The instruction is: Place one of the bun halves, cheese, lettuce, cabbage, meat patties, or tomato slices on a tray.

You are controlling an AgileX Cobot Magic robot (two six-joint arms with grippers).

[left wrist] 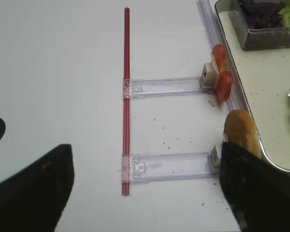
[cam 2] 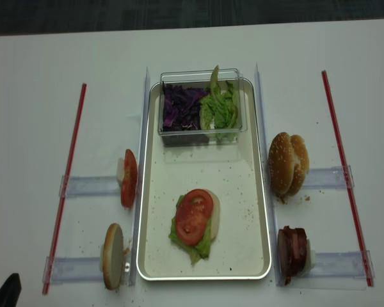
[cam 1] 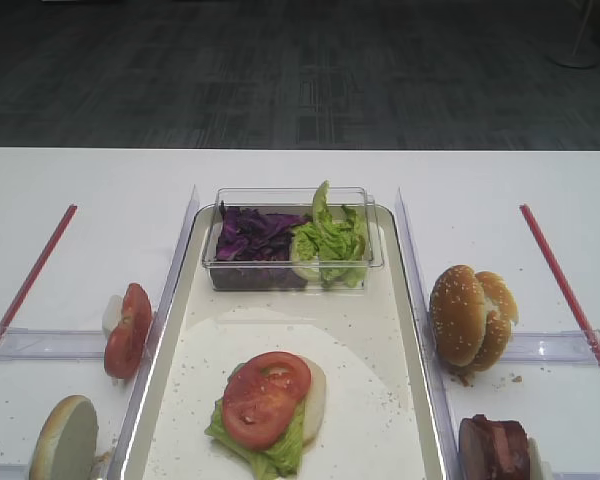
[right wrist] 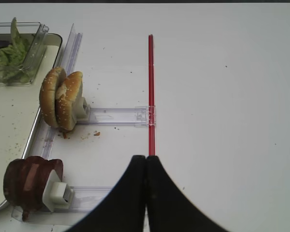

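Tray (cam 2: pixel 262 211) between both hands: left hand (left wrist: pixel 145 193) open, right hand (right wrist: pixel 146 193) closed, empty.

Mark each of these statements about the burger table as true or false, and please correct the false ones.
1. A tomato slice lies on top of lettuce on the tray. True.
2. The clear tub holds only purple cabbage. False: it holds cabbage on one side and green lettuce on the other.
3. The sesame bun halves stand on edge to the right of the tray. True.
4. The meat patties lie on the tray. False: they stand outside it, by its near right corner.
5. The right gripper is shut and holds nothing. True.
6. The left gripper is shut. False: its jaws stand wide apart.
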